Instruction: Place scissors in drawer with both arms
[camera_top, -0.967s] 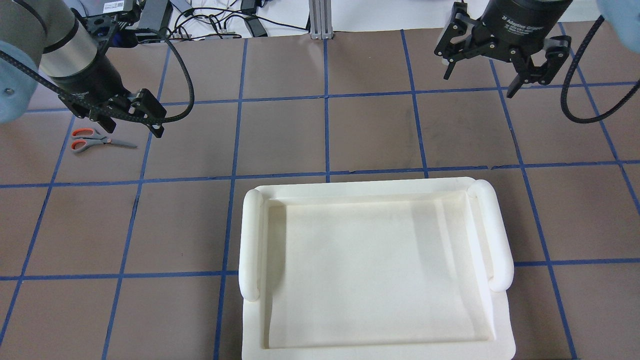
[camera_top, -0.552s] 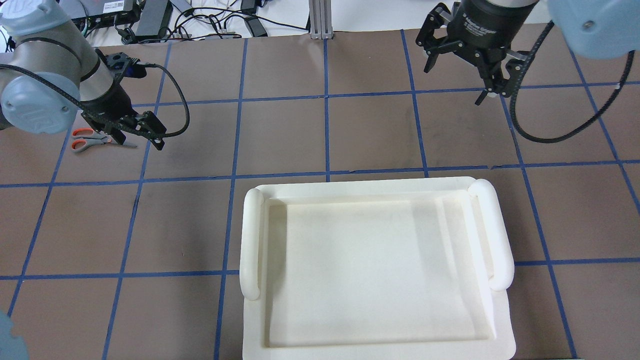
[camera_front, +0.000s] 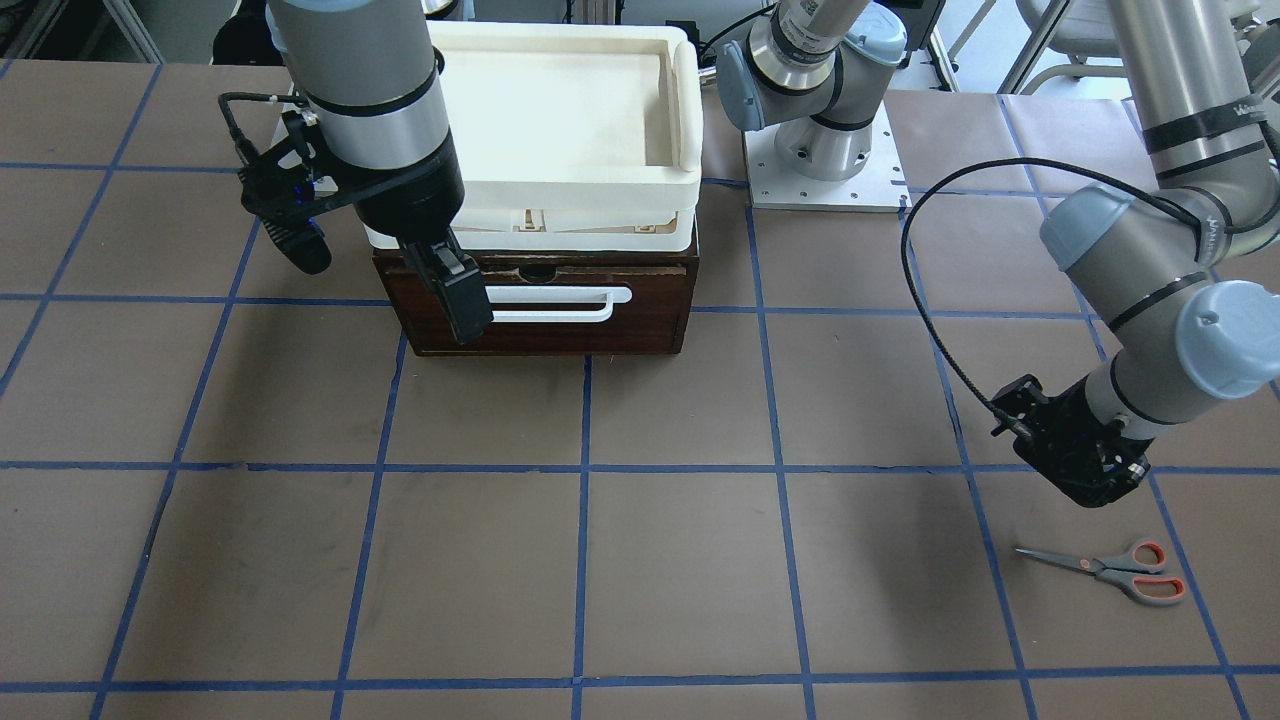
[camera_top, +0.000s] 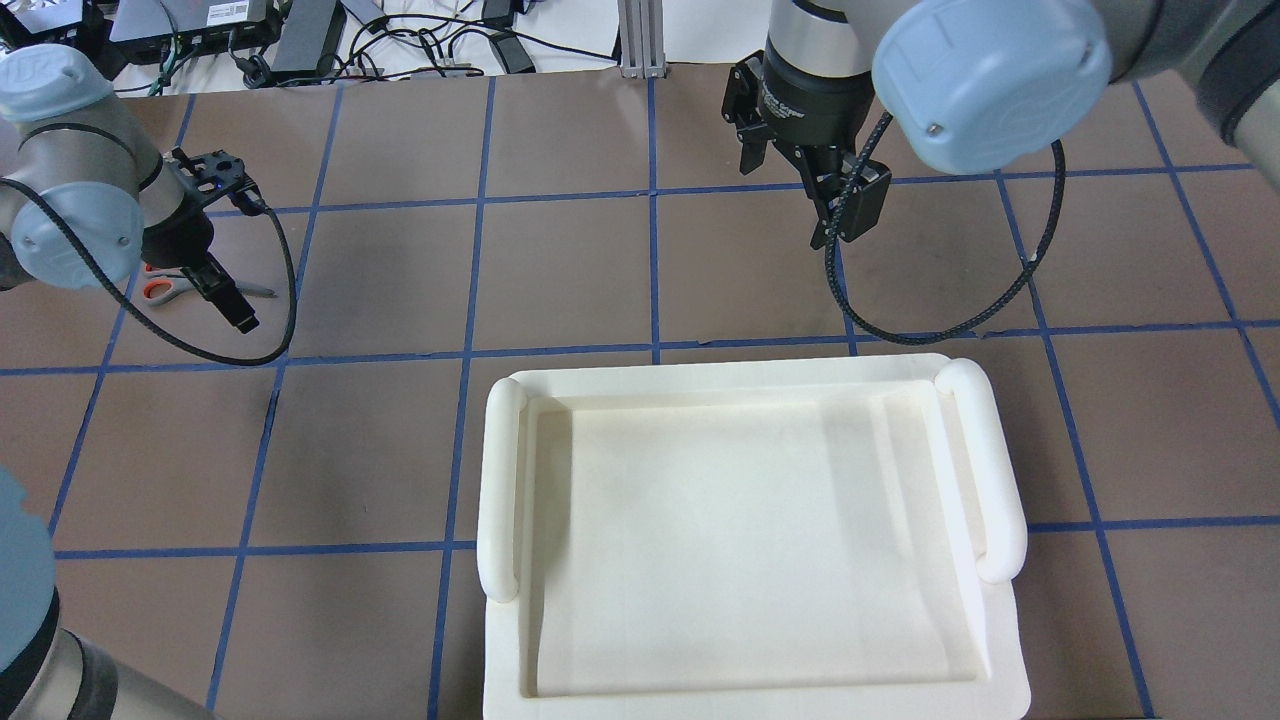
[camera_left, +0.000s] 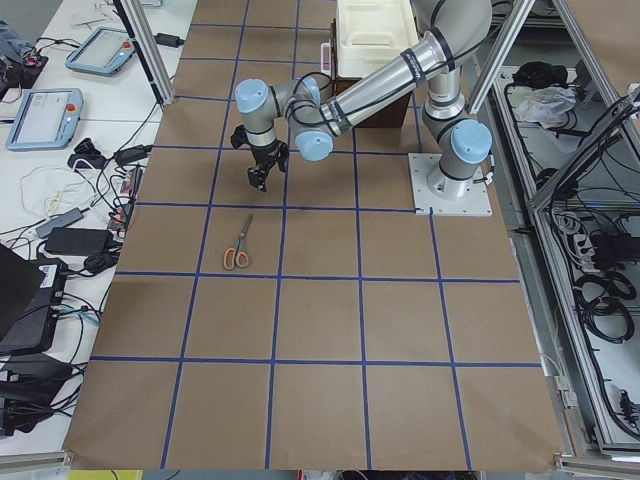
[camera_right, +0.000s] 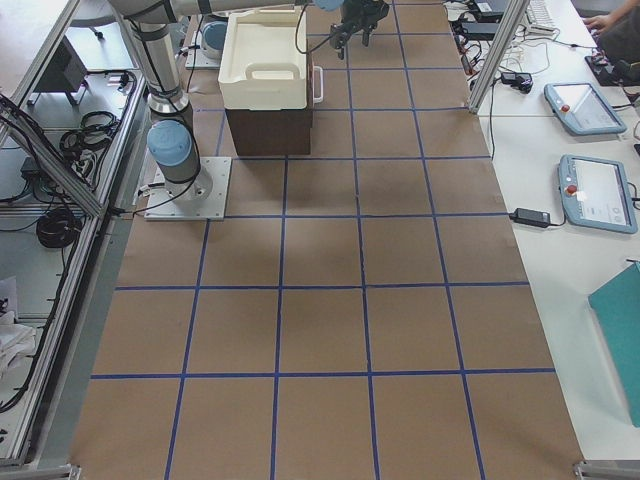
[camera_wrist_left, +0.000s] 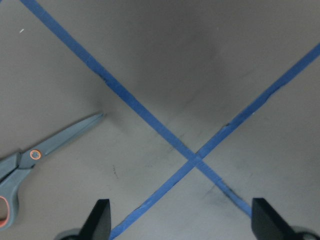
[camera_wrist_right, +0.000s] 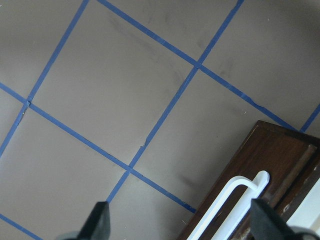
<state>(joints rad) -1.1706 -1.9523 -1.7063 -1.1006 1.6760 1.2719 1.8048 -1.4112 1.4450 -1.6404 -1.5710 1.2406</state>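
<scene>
scissors (camera_front: 1105, 568): 1 pair; lying on the table (camera_front: 680, 560)
table: 1; brown top with a blue tape grid
drawer (camera_front: 640, 335): 1; dark wood
white bar handle (camera_front: 615, 296): 1; on the drawer front
tray (camera_top: 505, 480): 1; cream-white
arms: 2; left arm (camera_front: 1150, 250), right arm (camera_front: 370, 90)
pincers: 2, one per arm; left pincer (camera_wrist_left: 181, 222), right pincer (camera_wrist_right: 180, 222)
fingers (camera_wrist_left: 100, 222): 2 showing on each pincer
screen pendants (camera_right: 585, 105): 2; on the side bench (camera_right: 520, 170)
</scene>
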